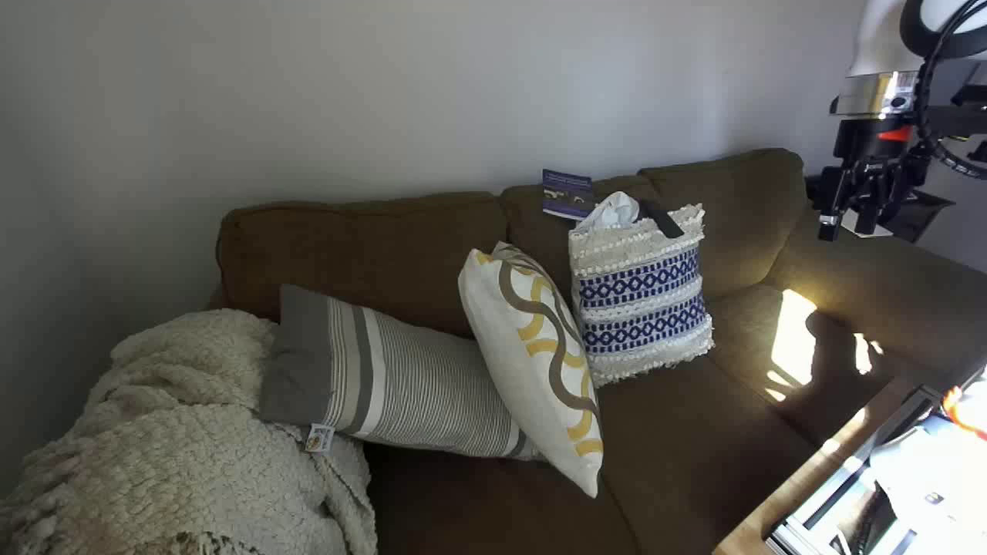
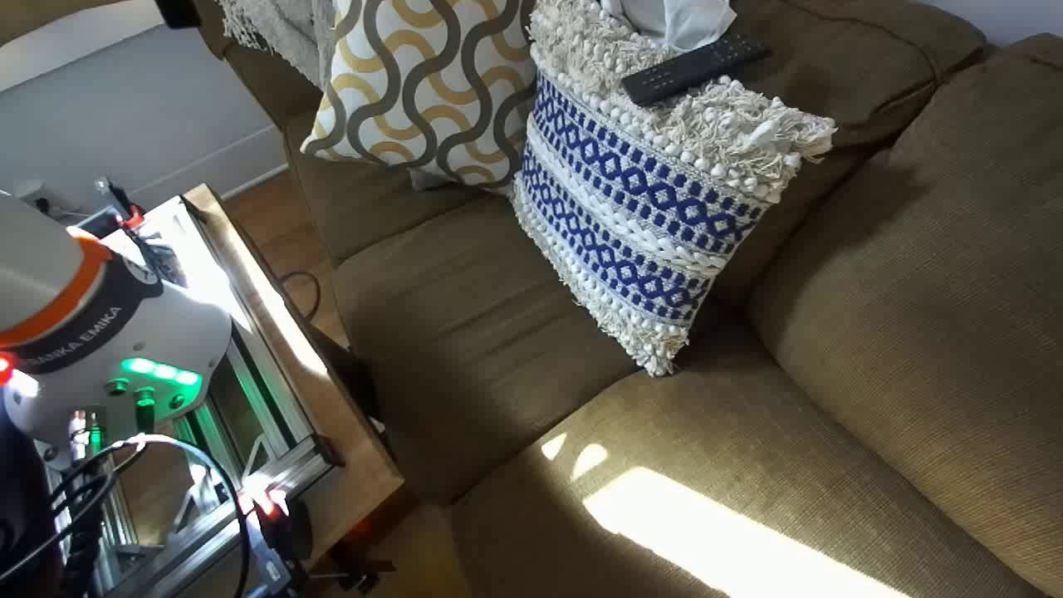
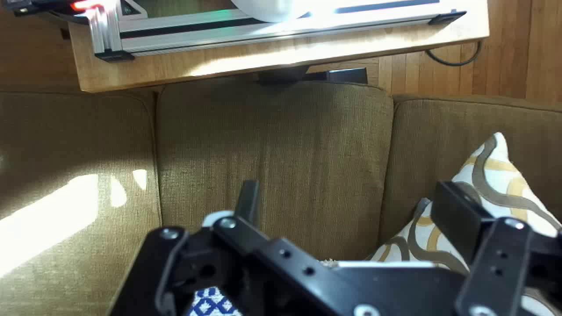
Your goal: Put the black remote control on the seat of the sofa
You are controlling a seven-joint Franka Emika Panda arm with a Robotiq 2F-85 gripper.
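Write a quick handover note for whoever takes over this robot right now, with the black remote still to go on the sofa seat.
Gripper: open, nothing between its fingers; not touching the remote.
Things: the black remote control lies across the shaggy top of the blue-and-white cushion. The sofa seat extends in front of that cushion.
Done: no step shows as complete; the remote is neither held nor on the seat.
Left: grasp the remote, lift it off the cushion, lower it onto the seat, release.
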